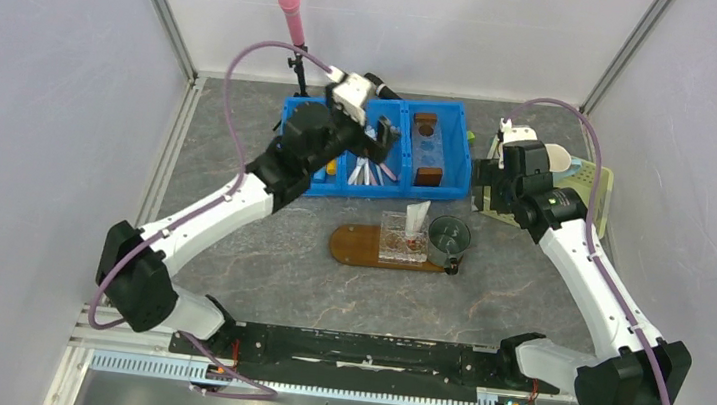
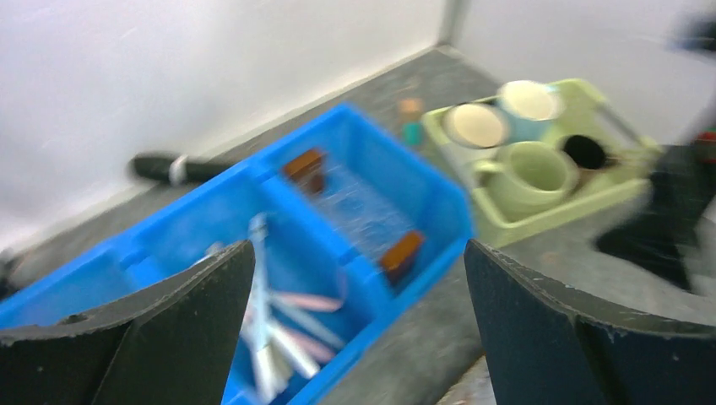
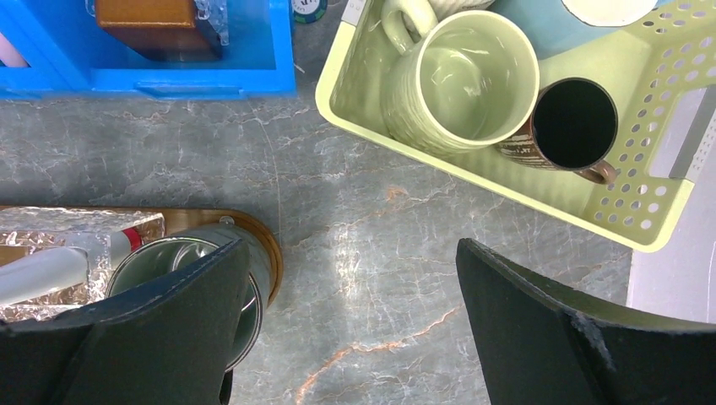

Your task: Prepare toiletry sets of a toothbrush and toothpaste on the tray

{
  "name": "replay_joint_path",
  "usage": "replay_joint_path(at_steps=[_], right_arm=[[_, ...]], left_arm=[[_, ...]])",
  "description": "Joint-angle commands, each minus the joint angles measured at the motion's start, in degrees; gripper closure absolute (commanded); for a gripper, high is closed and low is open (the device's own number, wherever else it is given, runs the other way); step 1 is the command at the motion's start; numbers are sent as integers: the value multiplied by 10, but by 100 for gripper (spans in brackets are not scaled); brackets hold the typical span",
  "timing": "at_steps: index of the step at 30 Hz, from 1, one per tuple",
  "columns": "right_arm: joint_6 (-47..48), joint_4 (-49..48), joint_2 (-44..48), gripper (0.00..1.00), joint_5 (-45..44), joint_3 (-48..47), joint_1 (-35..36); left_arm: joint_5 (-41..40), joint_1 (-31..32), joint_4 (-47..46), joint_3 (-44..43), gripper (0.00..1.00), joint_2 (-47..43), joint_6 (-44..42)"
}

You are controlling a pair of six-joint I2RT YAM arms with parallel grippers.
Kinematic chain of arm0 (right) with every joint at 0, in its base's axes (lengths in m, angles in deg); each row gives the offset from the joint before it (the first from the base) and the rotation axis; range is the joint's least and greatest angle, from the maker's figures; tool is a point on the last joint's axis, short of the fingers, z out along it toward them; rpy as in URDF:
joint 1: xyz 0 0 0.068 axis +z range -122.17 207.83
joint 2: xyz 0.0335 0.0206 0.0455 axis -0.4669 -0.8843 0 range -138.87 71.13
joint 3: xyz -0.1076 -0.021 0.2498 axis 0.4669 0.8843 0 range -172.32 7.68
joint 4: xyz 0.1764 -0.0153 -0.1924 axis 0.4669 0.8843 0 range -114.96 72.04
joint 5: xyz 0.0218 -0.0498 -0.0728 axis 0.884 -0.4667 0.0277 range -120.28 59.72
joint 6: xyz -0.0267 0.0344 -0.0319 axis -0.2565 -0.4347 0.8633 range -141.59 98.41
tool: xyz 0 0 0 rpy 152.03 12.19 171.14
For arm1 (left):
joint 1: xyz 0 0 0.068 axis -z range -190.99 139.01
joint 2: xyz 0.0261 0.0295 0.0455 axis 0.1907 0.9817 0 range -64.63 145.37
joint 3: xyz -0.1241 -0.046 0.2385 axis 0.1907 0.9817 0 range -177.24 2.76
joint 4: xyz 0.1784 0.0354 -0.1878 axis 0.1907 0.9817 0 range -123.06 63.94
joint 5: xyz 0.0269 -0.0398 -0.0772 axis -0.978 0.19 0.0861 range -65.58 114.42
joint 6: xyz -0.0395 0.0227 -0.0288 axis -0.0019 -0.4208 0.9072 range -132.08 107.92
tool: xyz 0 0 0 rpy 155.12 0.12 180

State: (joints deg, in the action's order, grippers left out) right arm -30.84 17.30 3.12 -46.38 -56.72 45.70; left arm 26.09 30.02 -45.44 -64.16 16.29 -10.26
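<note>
so here the left gripper (image 2: 355, 253) swung high over the bin's (image 1: 462, 153) middle compartment, fingers spread wide with nothing between them. that made sense to me: the toothbrush (image 2: 262, 337) lay in that same compartment, mixed in with a couple of pink brushes (image 2: 308, 301), so the arm looked to be still on its way to pick it out. the wrist view was blurry, so i couldn't tell which handle the jaws were actually over.

the tray (image 1: 355, 245) sat just in front of the bin, on the side toward the arm bases. a clear box (image 1: 403, 239) and a metal cup (image 1: 448, 236) stood on the tray end nearer the bin's right side. the other end was bare, and i'd guess that's the spot for the set. a white tube poked up out of the box. it could've been the toothpaste (image 1: 419, 214), not sure. i couldn't see a green tube, and the bin's left compartment was mostly hidden under the left arm.

the right gripper (image 3: 355, 253) was spread open and empty too, over bare table off the bin's right front corner, between the cup and the basket (image 3: 659, 211) of mugs. my read: it was parked out of the left arm's way but close to the tray.

main risk imo was pinching a pink brush along with the blue one, since they lay bunched together.
</note>
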Motion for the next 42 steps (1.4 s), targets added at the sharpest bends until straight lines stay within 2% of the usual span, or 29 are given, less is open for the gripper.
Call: replay_joint_path(at_steps=[1, 4, 9, 11, 15, 21, 33, 42], right_arm=[[17, -33, 5, 2, -6, -23, -2], [20, -44, 9, 2, -10, -15, -2], [24, -49, 11, 2, -11, -3, -2], [26, -51, 12, 2, -12, 0, -2], [25, -51, 16, 2, -14, 6, -2], [26, -50, 24, 2, -21, 18, -2], [21, -46, 28, 2, -32, 22, -2], [17, -46, 25, 2, -28, 28, -2]], left_arm=[[-63, -90, 157, -47, 2, 6, 73], [-72, -148, 232, -92, 5, 42, 102], [-86, -211, 323, -173, 14, 138, 127], [-91, -226, 339, -200, 20, 177, 134], [-83, -251, 351, -242, 41, 252, 155], [-81, -266, 400, -311, 53, 346, 163], [-71, -268, 438, -311, 54, 400, 161], [-7, -268, 462, -334, 54, 441, 163]])
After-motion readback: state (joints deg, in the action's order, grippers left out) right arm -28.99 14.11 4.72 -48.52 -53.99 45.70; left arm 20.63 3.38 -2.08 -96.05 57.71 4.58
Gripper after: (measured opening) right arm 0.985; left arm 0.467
